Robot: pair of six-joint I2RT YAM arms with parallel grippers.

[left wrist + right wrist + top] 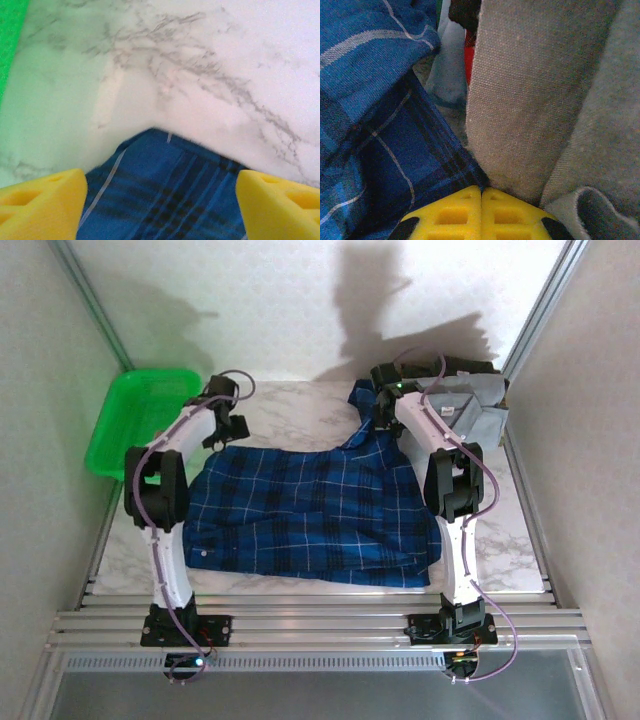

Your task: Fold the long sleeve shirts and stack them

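Left tool straddles plaid shirt corner; right tool pinches its edge.

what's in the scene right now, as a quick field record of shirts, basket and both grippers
plaid shirt: dark blue, spread on the marble table, one part peaking toward the far right
grey shirt: folded, far right corner
green basket: far left
left gripper: open, over a plaid corner
right gripper: shut, where plaid meets grey cloth; grip unclear
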